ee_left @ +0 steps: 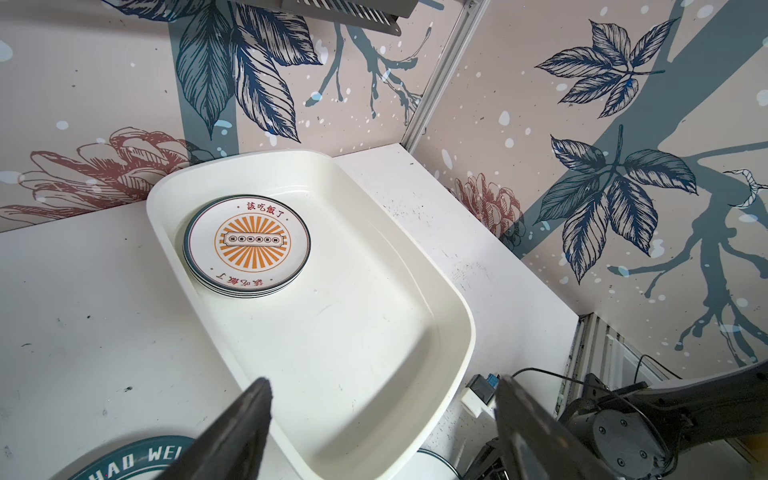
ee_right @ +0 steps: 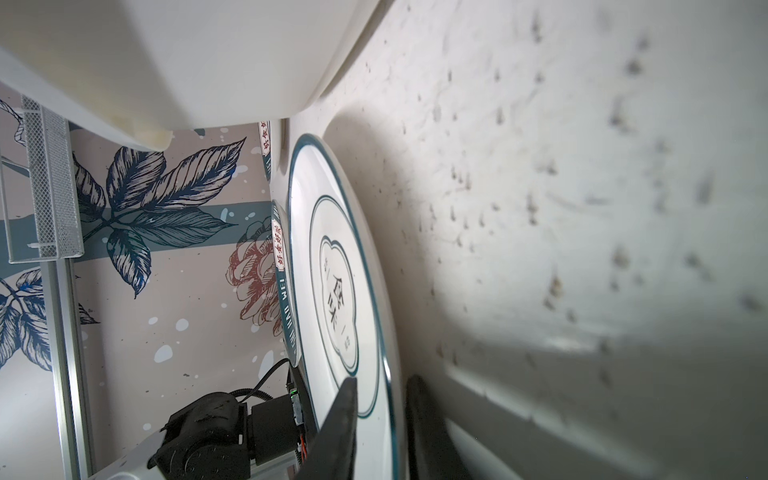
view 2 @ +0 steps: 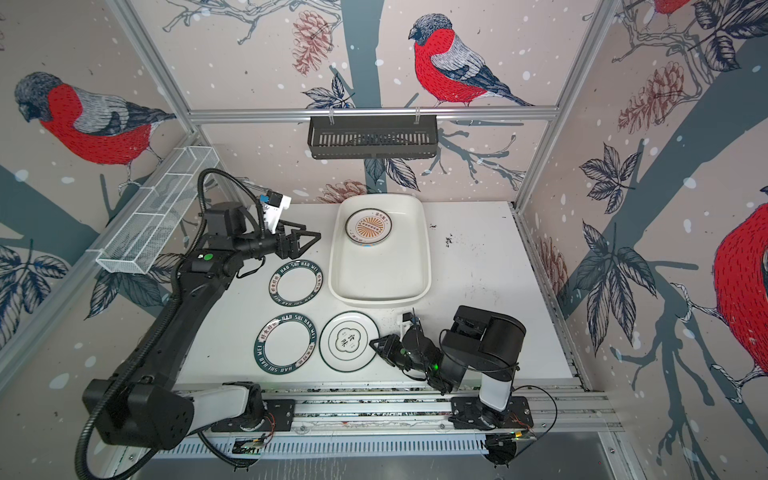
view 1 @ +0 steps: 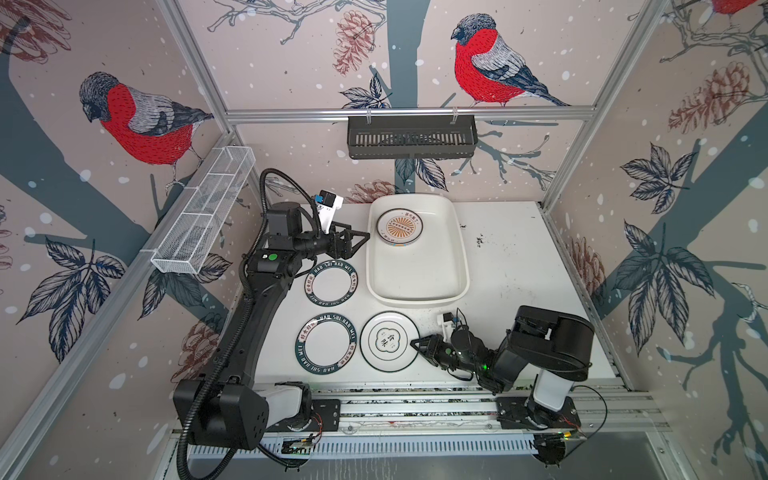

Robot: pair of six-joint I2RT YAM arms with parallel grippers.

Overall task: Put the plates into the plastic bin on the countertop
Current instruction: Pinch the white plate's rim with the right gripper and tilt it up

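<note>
Far left, the left gripper (view 1: 360, 242) hangs empty with jaws spread, just beside the plastic bin's (view 1: 415, 300) left rim. Near of it, two lettered-rim plates (view 1: 331, 282) lie flat on the countertop (view 1: 519, 270). To their right lies the emblem plate (view 1: 388, 341). The right gripper (view 1: 415, 344) is closing on its right edge, one finger over the face and one beneath. The bin, with sunburst plates (view 1: 400, 226) stacked at its far end, sits just beyond this plate, so the lift must clear the near rim.

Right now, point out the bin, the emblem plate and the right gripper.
bin (view 1: 415, 298): top view, near rim.
emblem plate (view 1: 388, 341): top view, centre emblem.
right gripper (ee_right: 381, 386): right wrist view, between fingertips.
</note>
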